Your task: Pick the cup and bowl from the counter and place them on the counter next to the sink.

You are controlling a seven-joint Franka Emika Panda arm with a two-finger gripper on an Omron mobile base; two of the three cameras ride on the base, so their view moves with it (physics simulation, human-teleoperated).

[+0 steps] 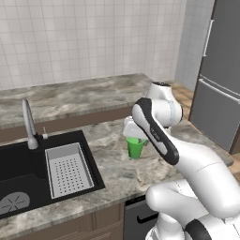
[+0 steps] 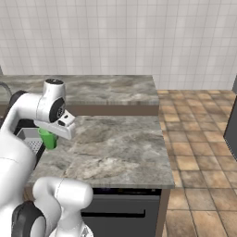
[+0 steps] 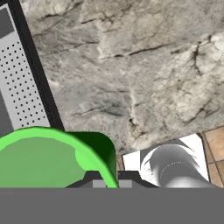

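Observation:
My gripper (image 1: 136,138) is shut on the rim of the green cup (image 1: 135,148), which stays upright low over the counter (image 1: 122,176), a short way right of the sink (image 1: 18,168). Whether the cup's base touches the stone I cannot tell. In the right base view the cup (image 2: 48,138) hangs under the white hand (image 2: 59,124) beside the drainer tray. From the hand view the cup's bright rim (image 3: 52,134) curves between the two dark fingertips (image 3: 97,178), pinched at the gripper (image 3: 109,181). The bowl is out of view.
A grey perforated drainer tray (image 1: 68,169) lies in the black sink, with a slim faucet (image 1: 29,123) behind it. A second counter (image 1: 79,96) runs along the tiled wall. A grey fridge (image 1: 220,84) stands at the right, and a dishwasher front (image 2: 125,208) sits below the counter.

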